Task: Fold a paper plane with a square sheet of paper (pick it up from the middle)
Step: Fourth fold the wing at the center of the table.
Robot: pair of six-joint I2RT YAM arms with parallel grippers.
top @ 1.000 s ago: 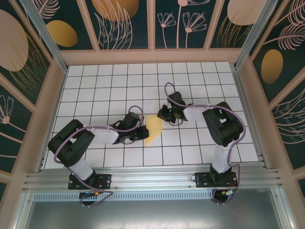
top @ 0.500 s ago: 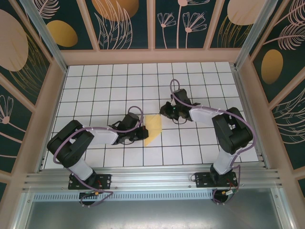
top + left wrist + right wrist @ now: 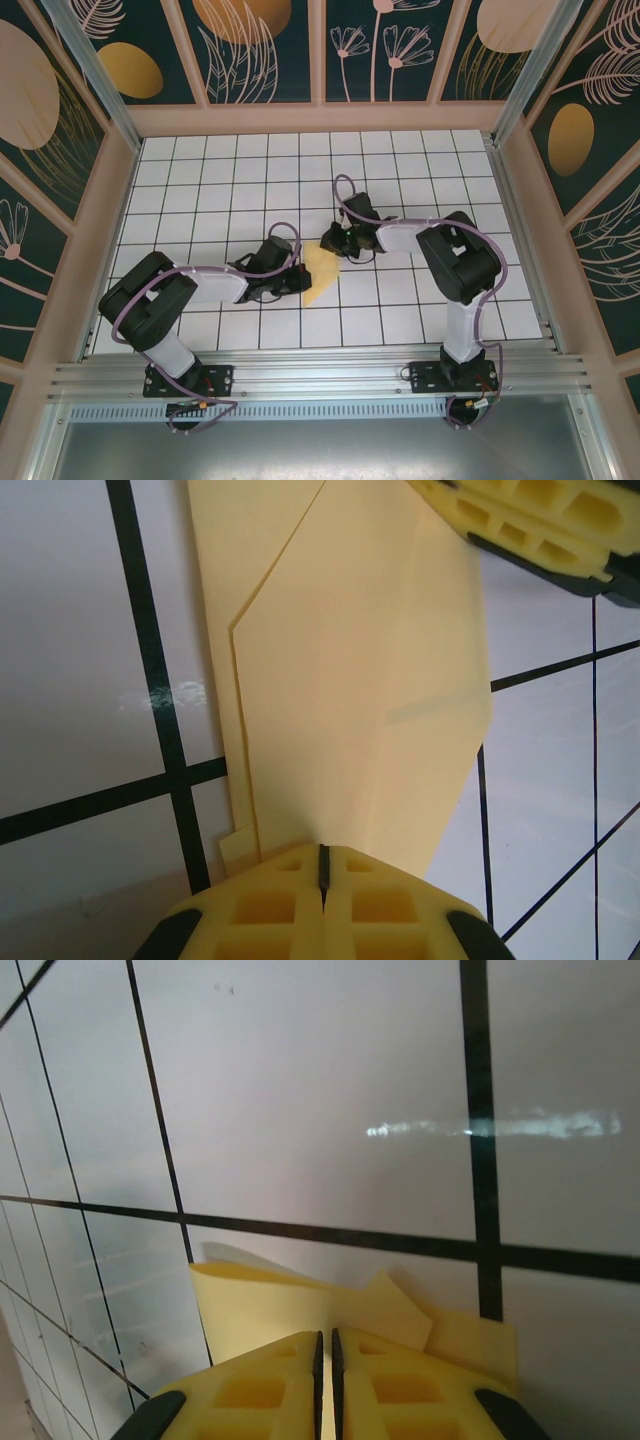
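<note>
A partly folded yellow sheet of paper [image 3: 321, 272] lies flat near the middle of the white tiled counter [image 3: 200, 170], between the two arms. The left pincer [image 3: 296, 279] is closed and presses on the sheet's left edge. The right pincer [image 3: 335, 244], slightly open, bears on the far corner (whether it nips any paper cannot be told). This looks like mid-fold creasing, with no dart formed yet. Next, one pincer should pin the sheet while the other turns a flap. Patterned walls [image 3: 260, 50] stand well away. The likelier hindrance is two pincers crowding one small sheet.
</note>
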